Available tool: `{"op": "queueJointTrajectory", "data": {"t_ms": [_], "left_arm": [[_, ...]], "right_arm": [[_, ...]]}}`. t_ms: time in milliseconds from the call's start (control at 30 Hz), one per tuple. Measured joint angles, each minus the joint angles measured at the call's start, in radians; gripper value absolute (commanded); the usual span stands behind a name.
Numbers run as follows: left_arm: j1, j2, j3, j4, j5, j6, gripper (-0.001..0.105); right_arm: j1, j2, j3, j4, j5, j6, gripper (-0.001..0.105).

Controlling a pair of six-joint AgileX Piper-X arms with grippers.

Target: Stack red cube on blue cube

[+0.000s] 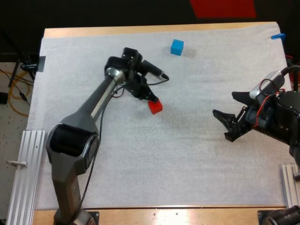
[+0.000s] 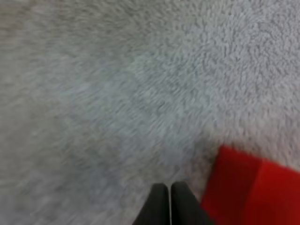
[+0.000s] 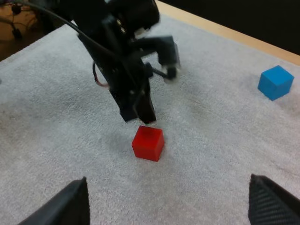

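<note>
Desk (image 1: 140,31): wooden, and we see its bare edge running along the far side, past the white cover.
Mat (image 1: 187,159): white and fuzzy, spread over almost the whole desk, with both cubes sitting on it.
Left arm (image 1: 93,105): it reaches in from the near left corner and out toward the middle of the mat, wrist bent downward.
Right arm (image 1: 281,115): it sits at the right edge, pointing inward across the mat, well apart from both cubes.
Left claw (image 2: 169,197): the two black fingers are pressed together with nothing between them. The tips point down at the mat just beside the red cube; whether they touch it I cannot tell.
Right claw (image 1: 224,104): spread wide and holding nothing, it hangs over bare mat and faces the red cube from a distance.
Red cube (image 1: 155,106): it rests flat on the mat near the middle, right at the left claw's tips and free of any grip.
Blue cube (image 1: 176,47): it sits alone toward the far side of the mat, well apart from the red cube, with nothing on top of it.
</note>
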Motion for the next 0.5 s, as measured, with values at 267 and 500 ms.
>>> {"op": "queueJointTrajectory", "data": {"t_ms": [267, 500], "left_arm": [[0.049, -0.193, 0.023, 0.095, -0.025, 0.111, 0.000], [0.051, -0.400, 0.159, 0.109, -0.025, 0.140, 0.000]], "right_arm": [[0.000, 0.058, 0.000, 0.000, 0.053, 0.028, 0.067], [0.000, 0.071, 0.000, -0.007, 0.078, 0.035, 0.067]]}}
